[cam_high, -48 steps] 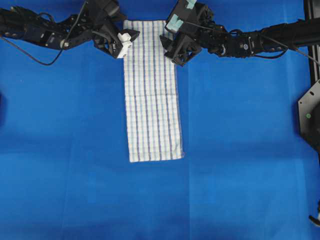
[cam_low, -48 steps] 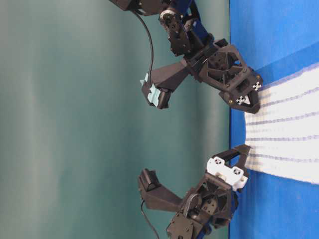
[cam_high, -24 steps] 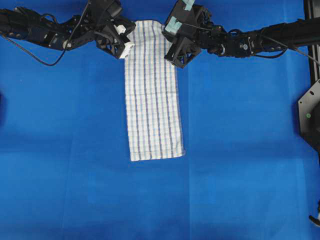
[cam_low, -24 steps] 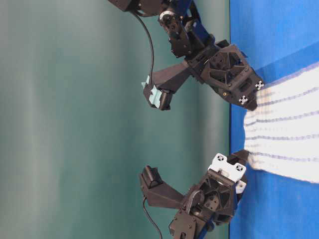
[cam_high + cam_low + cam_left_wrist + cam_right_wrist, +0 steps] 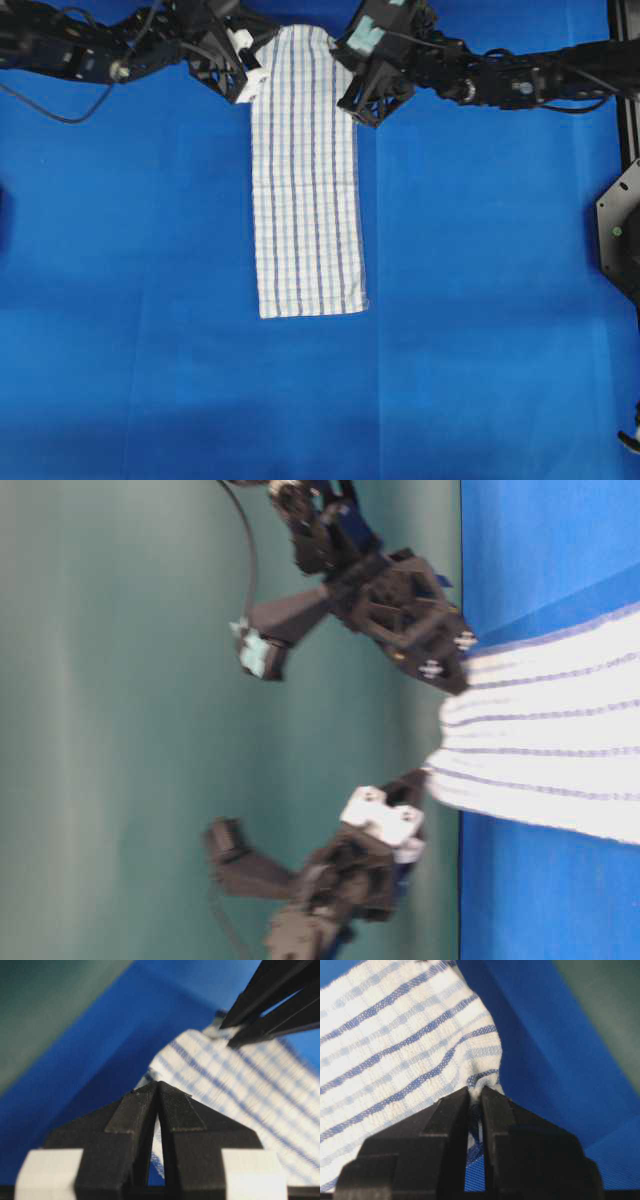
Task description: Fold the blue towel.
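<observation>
The blue towel [image 5: 305,190], white with thin blue stripes, lies as a long strip down the middle of the table, and its far end is lifted off the surface. My left gripper [image 5: 252,86] is shut on its far left corner, and my right gripper [image 5: 356,100] is shut on its far right corner. The table-level view shows the towel [image 5: 560,750] hanging between the left gripper [image 5: 430,780] and the right gripper [image 5: 455,675]. In the left wrist view the left gripper [image 5: 159,1086] pinches the towel's edge [image 5: 240,1090]. In the right wrist view the right gripper [image 5: 476,1091] holds a bunched corner of the towel [image 5: 395,1035].
A plain blue table covering [image 5: 480,300] spreads under everything. A black mount [image 5: 620,230] stands at the table's right edge. A green wall [image 5: 120,720] backs the far side. The towel's near end [image 5: 312,305] rests flat on the covering.
Both grippers have shut on the towel's far corners and risen with them. The far end has come off the table and the strip has drawn slightly toward the far side.
</observation>
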### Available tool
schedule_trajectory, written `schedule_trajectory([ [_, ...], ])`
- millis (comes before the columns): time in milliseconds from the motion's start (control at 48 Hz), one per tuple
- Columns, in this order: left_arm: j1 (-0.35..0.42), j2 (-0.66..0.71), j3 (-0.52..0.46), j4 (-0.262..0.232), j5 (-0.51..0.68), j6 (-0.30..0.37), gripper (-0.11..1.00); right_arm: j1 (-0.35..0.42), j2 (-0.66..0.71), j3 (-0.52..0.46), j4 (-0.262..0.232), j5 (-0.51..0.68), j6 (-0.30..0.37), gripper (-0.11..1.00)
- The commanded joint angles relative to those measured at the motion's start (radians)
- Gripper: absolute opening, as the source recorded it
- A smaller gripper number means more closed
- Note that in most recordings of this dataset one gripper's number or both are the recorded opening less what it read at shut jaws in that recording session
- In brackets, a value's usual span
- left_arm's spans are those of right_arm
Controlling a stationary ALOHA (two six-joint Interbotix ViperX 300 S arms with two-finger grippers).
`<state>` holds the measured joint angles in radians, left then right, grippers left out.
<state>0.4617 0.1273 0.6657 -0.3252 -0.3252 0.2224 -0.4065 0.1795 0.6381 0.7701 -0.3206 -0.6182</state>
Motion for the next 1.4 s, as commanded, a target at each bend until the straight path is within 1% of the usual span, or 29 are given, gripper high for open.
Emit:
schedule_trajectory([
  [0, -0.002, -0.077, -0.011, 0.006, 0.029, 0.003, 0.00, 0.011, -0.077, 0.009, 0.002, -0.003, 0.003, -0.01],
  [125, -0.002, -0.114, -0.011, 0.012, 0.075, 0.003, 0.00, 0.028, -0.115, 0.032, 0.002, -0.008, 0.005, -0.01],
  [292, -0.008, -0.115, -0.009, 0.014, 0.087, 0.002, 0.00, 0.040, -0.121, 0.040, 0.009, -0.003, 0.006, -0.01],
  [459, -0.064, -0.118, -0.006, 0.014, 0.089, 0.002, 0.00, 0.066, -0.141, 0.069, 0.032, -0.003, 0.009, -0.01],
  [563, -0.121, -0.123, -0.003, 0.014, 0.100, 0.002, 0.00, 0.104, -0.179, 0.110, 0.058, -0.003, 0.009, -0.01],
  [626, -0.164, -0.130, 0.005, 0.014, 0.103, 0.002, 0.00, 0.141, -0.213, 0.143, 0.078, -0.009, 0.009, -0.01],
  [688, -0.202, -0.140, 0.014, 0.014, 0.103, -0.002, 0.00, 0.193, -0.256, 0.176, 0.097, -0.020, 0.009, -0.01],
  [813, -0.282, -0.163, 0.041, 0.014, 0.092, -0.018, 0.00, 0.291, -0.305, 0.209, 0.126, -0.037, 0.009, -0.01],
  [897, -0.328, -0.178, 0.057, 0.014, 0.074, -0.026, 0.00, 0.354, -0.321, 0.215, 0.140, -0.038, 0.009, -0.01],
  [1001, -0.391, -0.201, 0.081, 0.012, 0.054, -0.035, 0.00, 0.414, -0.321, 0.212, 0.152, -0.038, 0.009, -0.01],
  [1105, -0.448, -0.225, 0.106, 0.014, 0.037, -0.049, 0.00, 0.456, -0.319, 0.213, 0.169, -0.038, 0.009, -0.01],
  [1210, -0.526, -0.244, 0.130, 0.011, 0.021, -0.058, 0.00, 0.492, -0.319, 0.218, 0.196, -0.034, 0.009, -0.01],
  [1293, -0.580, -0.242, 0.135, 0.008, 0.017, -0.063, 0.00, 0.531, -0.319, 0.224, 0.227, -0.025, 0.009, -0.01],
  [1376, -0.621, -0.235, 0.130, 0.006, 0.015, -0.080, 0.00, 0.560, -0.318, 0.224, 0.245, -0.020, 0.009, -0.01],
])
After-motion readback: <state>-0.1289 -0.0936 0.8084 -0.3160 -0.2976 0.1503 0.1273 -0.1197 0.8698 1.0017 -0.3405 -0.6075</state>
